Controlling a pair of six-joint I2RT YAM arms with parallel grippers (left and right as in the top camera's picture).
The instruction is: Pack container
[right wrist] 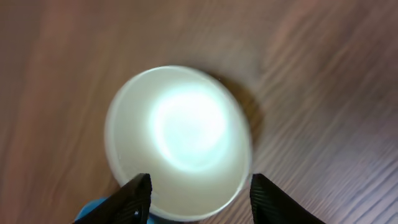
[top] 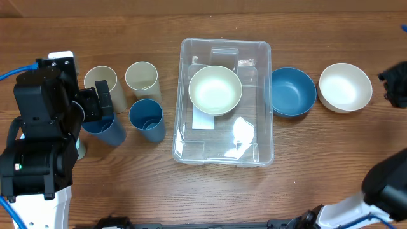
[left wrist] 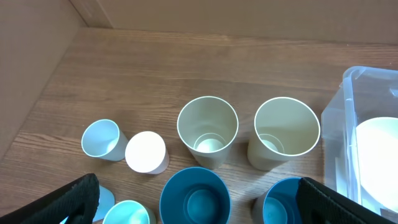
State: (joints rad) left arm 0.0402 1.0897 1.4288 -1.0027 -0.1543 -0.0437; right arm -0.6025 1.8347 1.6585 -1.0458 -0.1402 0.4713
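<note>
The clear container [top: 267, 147] stands mid-table with a cream bowl [top: 215, 90] inside; its corner shows in the left wrist view [left wrist: 348, 118]. A blue bowl [top: 293, 91] and a second cream bowl [top: 344, 86] sit to its right. Two cream cups [top: 142, 77] and two blue cups [top: 147, 119] stand to its left. My left gripper [top: 95, 104] is open and empty above the left blue cup [left wrist: 194, 198], its fingers [left wrist: 199, 205] spread wide. My right gripper [top: 395, 83] is open and empty above the right cream bowl [right wrist: 177, 140], its fingers [right wrist: 200, 194] still high and clear of the bowl's rim.
In the left wrist view, a small light-blue cup [left wrist: 101, 138], a white cup [left wrist: 147, 152] and a teal cup [left wrist: 127, 214] stand left of the big cups. A brown wall [left wrist: 37, 68] borders the table there. The blue bowl's edge [right wrist: 93, 211] shows beside the cream bowl.
</note>
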